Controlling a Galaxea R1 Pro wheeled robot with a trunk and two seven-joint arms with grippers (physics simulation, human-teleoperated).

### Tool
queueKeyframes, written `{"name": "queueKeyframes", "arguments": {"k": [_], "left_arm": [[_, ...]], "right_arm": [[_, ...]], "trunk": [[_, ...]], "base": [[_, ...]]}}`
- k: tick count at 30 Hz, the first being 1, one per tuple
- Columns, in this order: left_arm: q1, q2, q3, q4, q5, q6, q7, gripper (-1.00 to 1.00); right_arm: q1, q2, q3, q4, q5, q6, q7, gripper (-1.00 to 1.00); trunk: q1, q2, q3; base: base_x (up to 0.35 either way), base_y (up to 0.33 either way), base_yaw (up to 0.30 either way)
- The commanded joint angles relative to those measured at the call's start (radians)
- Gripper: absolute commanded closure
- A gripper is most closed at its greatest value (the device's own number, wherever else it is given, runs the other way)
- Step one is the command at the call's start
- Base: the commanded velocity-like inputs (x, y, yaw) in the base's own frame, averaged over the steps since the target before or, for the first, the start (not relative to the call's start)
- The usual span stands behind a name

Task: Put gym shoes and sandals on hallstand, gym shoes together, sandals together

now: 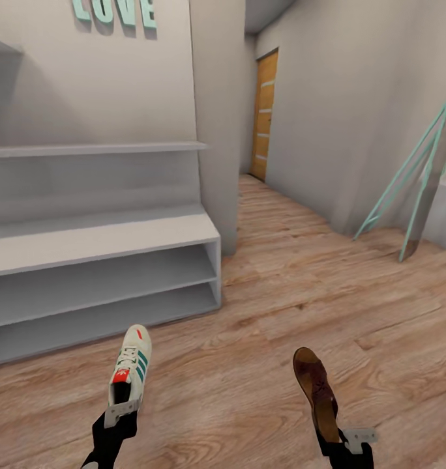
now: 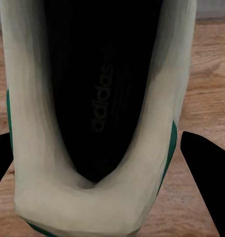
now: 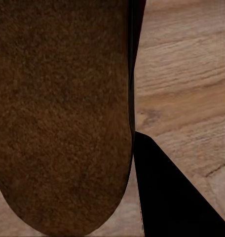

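We see one gym shoe [image 1: 131, 369], white with green side stripes, laces and a red-orange tongue patch, held at its heel by our left gripper [image 1: 122, 410], toe pointing toward the hallstand [image 1: 105, 242]. In the left wrist view the shoe's [image 2: 97, 123] smooth pale collar rings a dark insole printed with "adidas", with a black finger [image 2: 208, 182] on either side, clamped against it. Our right gripper [image 1: 340, 440] grasps one sandal [image 1: 316, 389], brown and narrow; up close its sole [image 3: 63, 118] looks coarse and suede-like, though the blur makes the material hard to judge. Both are carried above the wood-grain plank floor [image 1: 327, 286]. The hallstand is matte pale grey, with one flat bench top, two open tiers beneath, and stepped shelves above.
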Motion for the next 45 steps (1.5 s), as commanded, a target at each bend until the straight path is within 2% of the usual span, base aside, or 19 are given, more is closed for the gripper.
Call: {"name": "queueKeyframes", "arguments": {"k": [1, 12, 27, 38, 45], "left_arm": [[-0.001, -0.001, 0.002, 0.001, -0.003, -0.003, 0.002, 1.0], [-0.001, -0.001, 0.002, 0.002, -0.002, -0.003, 0.002, 1.0], [0.0, -0.001, 0.001, 0.001, -0.002, -0.003, 0.002, 1.0], [-0.001, -0.001, 0.001, 0.001, -0.003, -0.004, 0.002, 1.0], [-0.004, 0.0, 0.001, 0.003, -0.006, 0.007, 0.003, 1.0]], "right_arm": [[0.0, 0.001, -0.008, 0.001, 0.004, -0.002, 0.007, 1.0], [0.0, -0.001, -0.008, 0.001, 0.004, -0.002, 0.007, 1.0], [0.0, -0.001, -0.008, 0.001, 0.004, -0.002, 0.006, 1.0], [0.0, 0.0, -0.008, 0.0, 0.004, -0.001, 0.006, 1.0], [0.0, -0.009, -0.015, -0.002, 0.004, 0.001, 0.005, 1.0]], "trunk": [[0.0, 0.0, -0.001], [0.0, 0.0, -0.001], [0.0, 0.0, -0.001], [0.0, 0.0, -0.001], [0.0, 0.0, -0.001]], "base": [[0.224, -0.209, 0.278], [0.222, -0.175, 0.278], [0.022, -0.014, 0.275], [0.0, 0.0, 0.035], [0.0, 0.0, 0.0]]}}
